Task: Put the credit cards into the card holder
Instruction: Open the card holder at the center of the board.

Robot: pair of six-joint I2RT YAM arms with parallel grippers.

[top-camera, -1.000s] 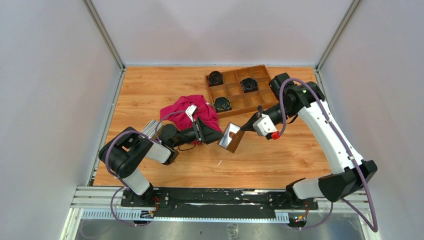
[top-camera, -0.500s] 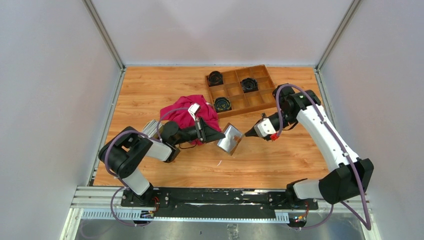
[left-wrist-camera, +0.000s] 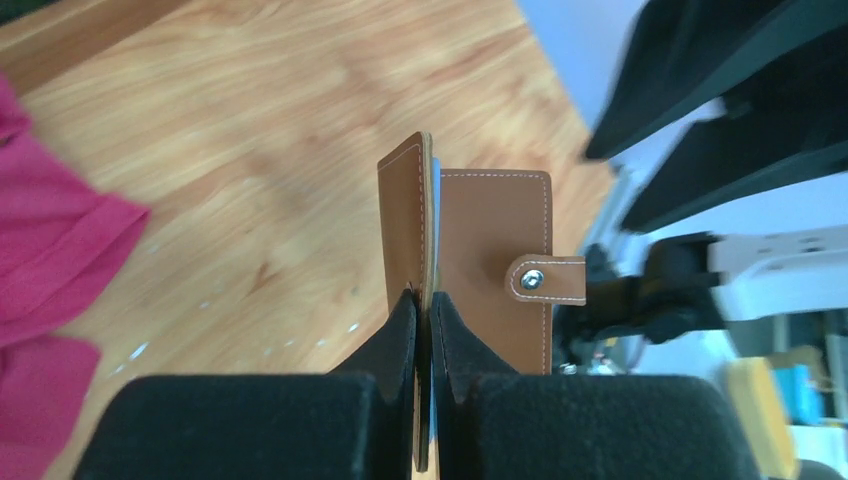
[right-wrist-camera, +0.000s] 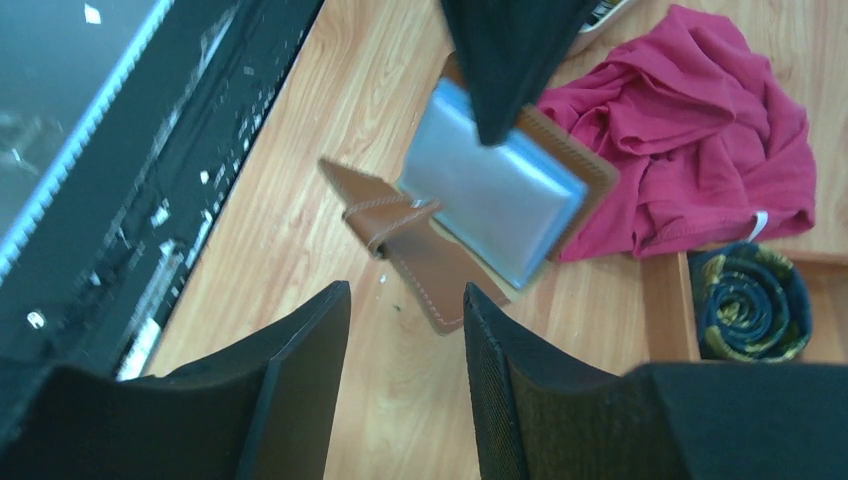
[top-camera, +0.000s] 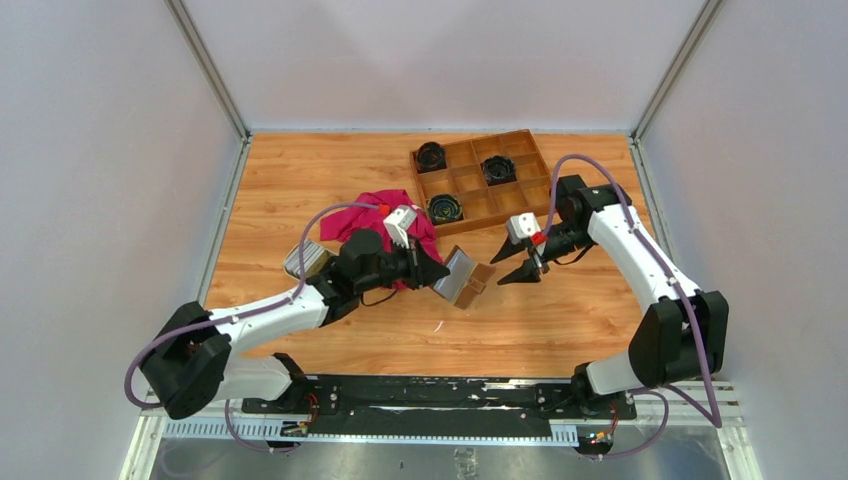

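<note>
The left claw (left-wrist-camera: 423,305) is hiding the near edge of the card holder (left-wrist-camera: 495,240); the right arm (left-wrist-camera: 730,120) is showing blurred; the left arm (top-camera: 270,315) is covering part of the credit cards (top-camera: 303,258).

Open gap between card holder (top-camera: 462,278) and right tool (top-camera: 501,270)

Bright even light, soft shadows; wrist views slightly blurred.

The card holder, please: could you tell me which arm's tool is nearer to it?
Left. The left tool is shut on one flap of the card holder. The right tool is open, close by but apart from it, beyond its other flap.
</note>
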